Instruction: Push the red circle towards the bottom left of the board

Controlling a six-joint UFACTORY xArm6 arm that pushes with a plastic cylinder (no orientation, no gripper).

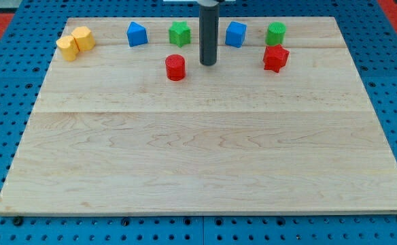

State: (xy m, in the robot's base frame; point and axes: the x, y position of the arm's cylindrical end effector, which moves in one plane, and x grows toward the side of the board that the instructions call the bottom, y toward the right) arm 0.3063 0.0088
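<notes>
Rod's upper end cut off

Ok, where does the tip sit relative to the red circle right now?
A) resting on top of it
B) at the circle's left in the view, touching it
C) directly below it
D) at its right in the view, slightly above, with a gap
D: my tip stands to the view's right of the red circle, slightly higher, with bare board between them.
</notes>
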